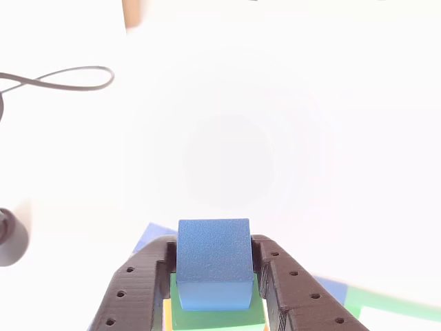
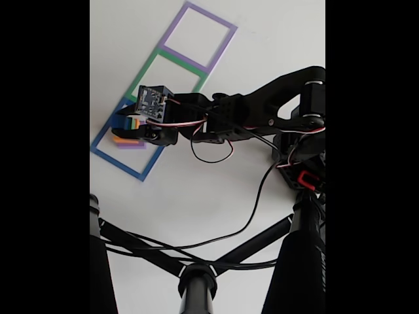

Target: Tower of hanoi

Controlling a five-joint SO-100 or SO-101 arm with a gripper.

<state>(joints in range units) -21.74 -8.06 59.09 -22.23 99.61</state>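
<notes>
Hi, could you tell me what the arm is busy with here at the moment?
The arm is working on a Tower of Hanoi stack. Its tool has a finger on either side of the small blue cube, which sits on top of the green cube, with an orange edge showing below. In the fixed view, the stack stands inside the blue square outline, while the green outline and purple outline further along hold nothing yet.

small blue cube [image 1: 213,265] tops green cube [image 1: 217,314], orange beneath.
</notes>
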